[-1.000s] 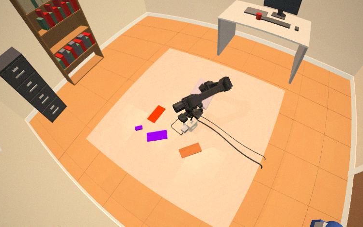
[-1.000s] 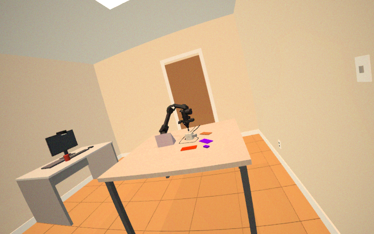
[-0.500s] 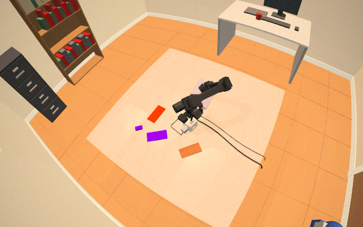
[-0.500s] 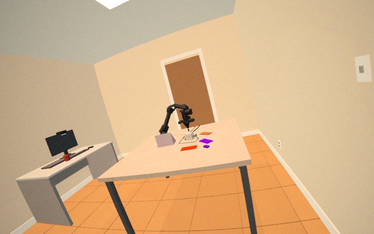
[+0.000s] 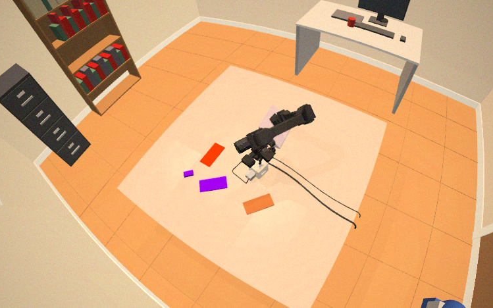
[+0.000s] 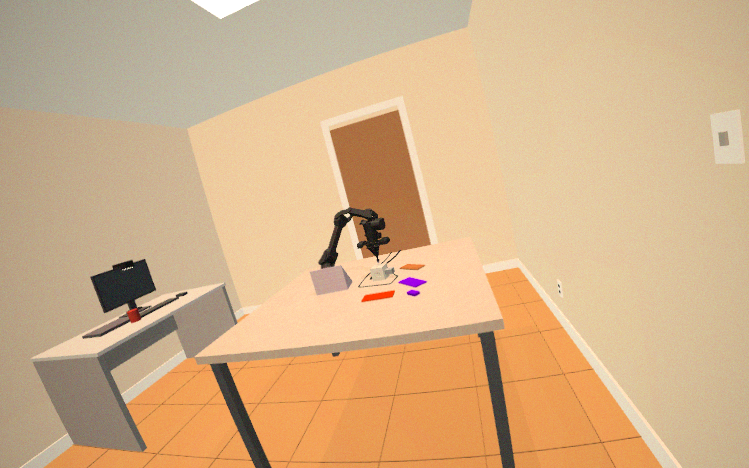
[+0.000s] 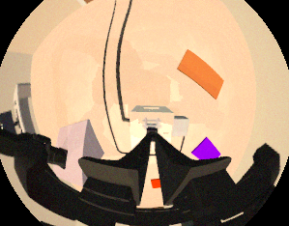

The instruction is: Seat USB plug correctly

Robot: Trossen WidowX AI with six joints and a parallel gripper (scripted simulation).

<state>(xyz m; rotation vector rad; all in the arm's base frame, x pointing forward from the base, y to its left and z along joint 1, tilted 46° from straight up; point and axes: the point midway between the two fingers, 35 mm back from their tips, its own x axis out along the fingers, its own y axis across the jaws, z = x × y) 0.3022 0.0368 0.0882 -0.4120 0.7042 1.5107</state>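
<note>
Plug (image 7: 150,131) sits pinched in your gripper (image 7: 152,138), fingers pressed onto it directly above the white power cube (image 5: 257,172) near the middle of the table (image 6: 365,325). Two dark cables (image 5: 316,195) trail from the cube toward one table edge.

The arm (image 5: 278,128) was matte black throughout, built of blocky, angular links with chunky joint housings. Its tool (image 7: 152,138) ended in two dark, tapering fingers, wide at the base.
</note>
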